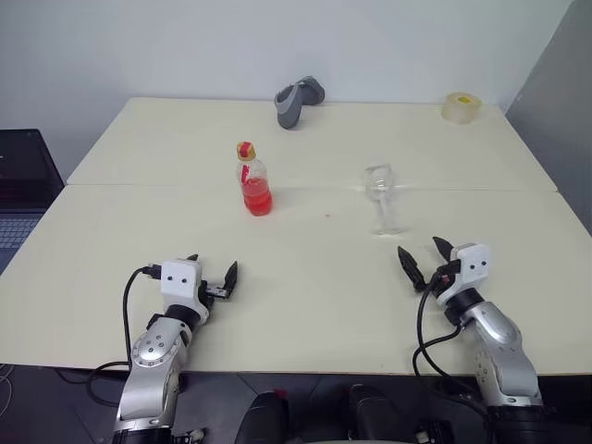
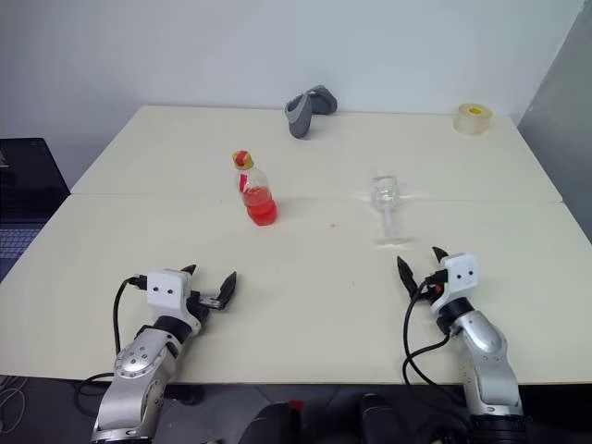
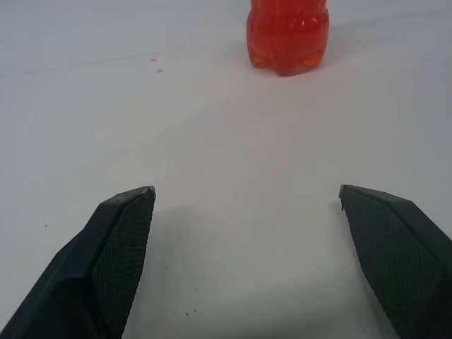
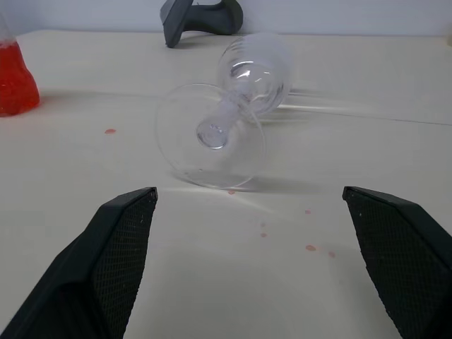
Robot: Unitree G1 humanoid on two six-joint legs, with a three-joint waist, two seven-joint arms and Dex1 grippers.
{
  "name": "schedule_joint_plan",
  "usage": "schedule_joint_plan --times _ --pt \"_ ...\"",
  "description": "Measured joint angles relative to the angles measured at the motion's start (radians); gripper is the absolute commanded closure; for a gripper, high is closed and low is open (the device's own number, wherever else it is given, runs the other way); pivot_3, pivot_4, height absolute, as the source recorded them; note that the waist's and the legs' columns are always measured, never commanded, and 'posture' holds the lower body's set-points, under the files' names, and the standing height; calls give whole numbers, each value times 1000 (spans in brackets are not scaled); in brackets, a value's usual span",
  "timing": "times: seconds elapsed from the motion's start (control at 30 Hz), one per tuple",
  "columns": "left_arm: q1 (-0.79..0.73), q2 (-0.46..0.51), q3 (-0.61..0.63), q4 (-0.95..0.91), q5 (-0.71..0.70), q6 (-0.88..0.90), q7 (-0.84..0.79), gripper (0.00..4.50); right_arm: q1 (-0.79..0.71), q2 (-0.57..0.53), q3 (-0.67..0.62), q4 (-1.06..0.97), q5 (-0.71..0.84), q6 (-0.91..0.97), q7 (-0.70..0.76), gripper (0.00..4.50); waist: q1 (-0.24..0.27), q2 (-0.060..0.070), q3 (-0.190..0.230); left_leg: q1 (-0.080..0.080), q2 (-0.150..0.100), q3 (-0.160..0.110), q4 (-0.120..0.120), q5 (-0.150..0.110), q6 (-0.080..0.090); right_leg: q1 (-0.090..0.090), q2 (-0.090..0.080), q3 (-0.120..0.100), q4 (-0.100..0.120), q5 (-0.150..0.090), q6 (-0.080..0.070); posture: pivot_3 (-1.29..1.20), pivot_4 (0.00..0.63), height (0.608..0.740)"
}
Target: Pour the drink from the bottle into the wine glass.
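The bottle stands upright near the table's middle, its lower part holding the red drink; its cap is on. To its right the wine glass lies on its side, empty. In the right wrist view the wine glass turns its round foot towards me. My left gripper is open above the table's near part, well short of the bottle. My right gripper is open too, just short of the glass, with nothing between its fingers.
A grey curved object and a roll of tape sit at the table's far edge. A dark laptop stands off the table's left side. Small red drops spot the table near the glass.
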Motion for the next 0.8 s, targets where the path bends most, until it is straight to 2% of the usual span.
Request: schedule_joint_plan --times 0.37,0.47,0.6,0.8 --pt "0 5 -18 2 28 -22 -10 15 -2 -3 13 -1 1 0 11 0 0 0 0 0 0 0 0 0 0 0 0 0 0 0 0 0 150 740" --pt "-7 11 -19 2 20 -22 -25 15 19 -32 44 -42 15 25 68 0 0 0 0 0 0 0 0 0 0 0 0 0 0 0 0 0 150 740" --pt "-52 13 9 3 -19 -23 -39 15 37 -121 151 -189 31 61 197 0 0 0 0 0 0 -1 0 0 0 0 0 -1 0 0 0 0 150 740" --pt "-113 11 -1 36 -39 -19 -66 15 -40 -127 181 -249 82 168 218 0 0 0 0 0 0 -1 0 0 0 0 0 -1 0 0 0 0 150 740"
